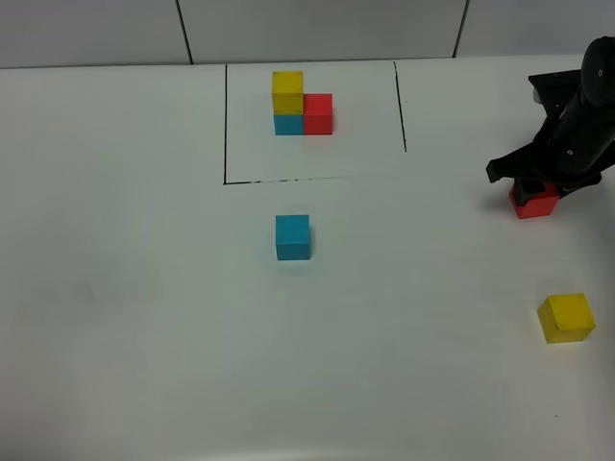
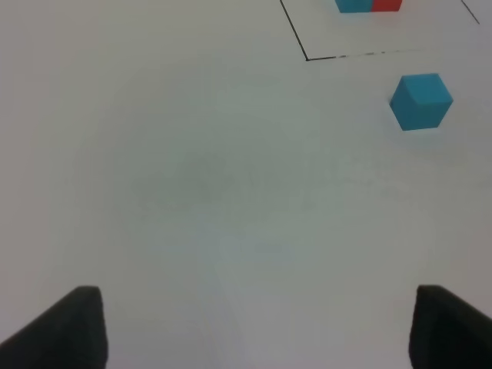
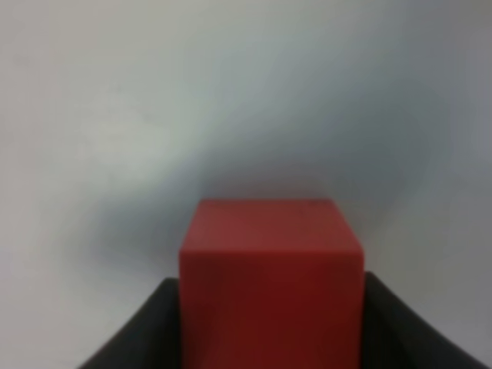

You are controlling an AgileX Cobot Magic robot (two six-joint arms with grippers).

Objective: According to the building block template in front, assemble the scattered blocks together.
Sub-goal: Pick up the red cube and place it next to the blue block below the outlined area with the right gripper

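Note:
The building block template (image 1: pixel 301 104) stands at the back inside thin black lines: yellow on blue, with red beside them. Its lowest edge also shows in the left wrist view, template (image 2: pixel 369 4). A loose blue cube (image 1: pixel 292 237) (image 2: pixel 420 101) sits just in front of the frame. At the far right my right gripper (image 1: pixel 534 187) (image 3: pixel 269 327) is shut on the red cube (image 1: pixel 535 201) (image 3: pixel 269 269), a dark finger (image 3: pixel 146 334) pressed against each side. The loose yellow cube (image 1: pixel 566 318) lies nearer the front right. My left gripper (image 2: pixel 257 330) is open over bare table with nothing between its fingers.
The white table (image 1: pixel 135 288) carries only the cubes and the drawn black frame line (image 1: pixel 226 125). A grey panelled wall (image 1: pixel 317 29) runs along the back edge. The left arm is outside the exterior high view.

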